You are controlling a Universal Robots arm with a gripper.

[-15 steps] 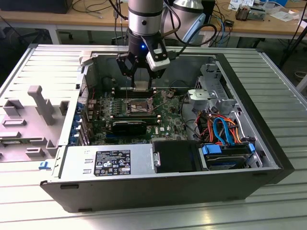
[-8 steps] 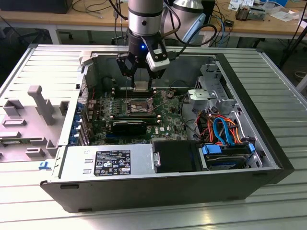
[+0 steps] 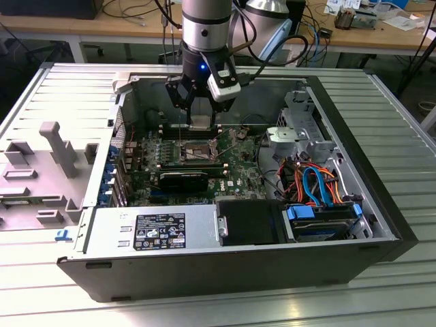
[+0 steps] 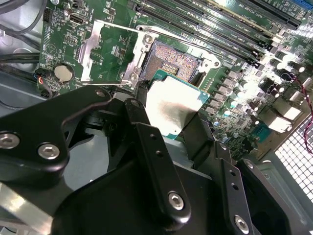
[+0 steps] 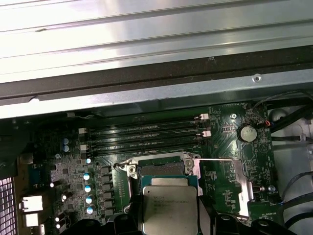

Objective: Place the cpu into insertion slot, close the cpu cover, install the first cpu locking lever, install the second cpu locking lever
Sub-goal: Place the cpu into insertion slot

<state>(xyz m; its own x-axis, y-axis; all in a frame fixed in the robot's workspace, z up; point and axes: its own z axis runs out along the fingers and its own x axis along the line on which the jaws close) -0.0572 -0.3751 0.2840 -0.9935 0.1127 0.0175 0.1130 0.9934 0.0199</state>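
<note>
The open computer case (image 3: 204,272) lies on its side on the ribbed metal table (image 3: 381,102), and I reach down into it from 12 o'clock in the exterior view. Inside, the green circuit board (image 3: 238,160) takes up the part toward 9 o'clock of the case's middle, and a bundle of coloured cables (image 3: 310,184) sits toward 3 o'clock. My gripper (image 3: 202,125) is pinched on the cpu (image 4: 171,110), with a black finger (image 4: 142,95) against each of two opposite edges. Its silver top shows in both wrist views. In the exterior view the cpu hangs at 12 o'clock of the insertion slot (image 3: 197,148), above it and not seated. The slot is bare, and the cpu cover (image 4: 87,54) is swung open beside it.
</note>
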